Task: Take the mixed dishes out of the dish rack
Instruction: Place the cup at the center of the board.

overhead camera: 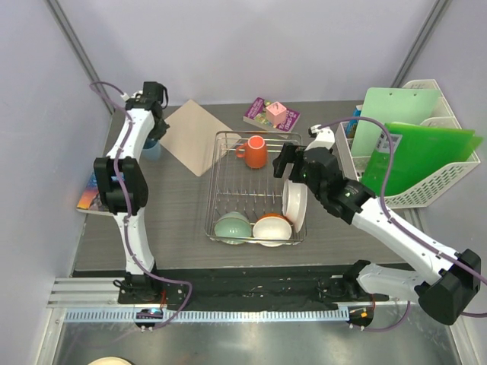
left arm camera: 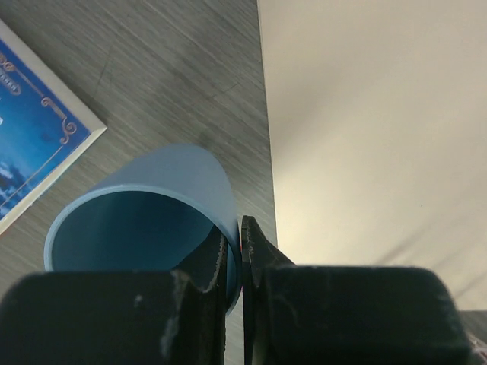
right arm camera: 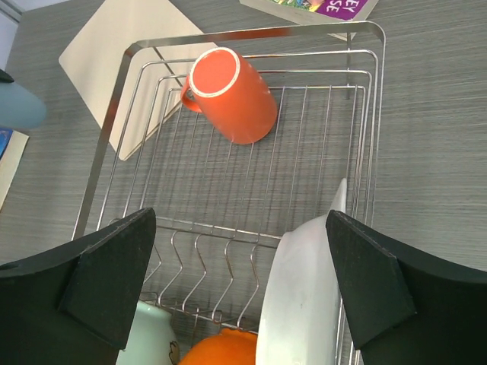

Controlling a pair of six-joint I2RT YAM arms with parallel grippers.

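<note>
My right gripper hangs wide open over the dish rack's right side, where the white plate stands on edge, near-to-far, beside one finger, while my left gripper pinches the blue cup's rim near the table's far-left corner.

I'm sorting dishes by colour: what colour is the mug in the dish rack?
The mug is orange-red; the right wrist view shows it best.
</note>
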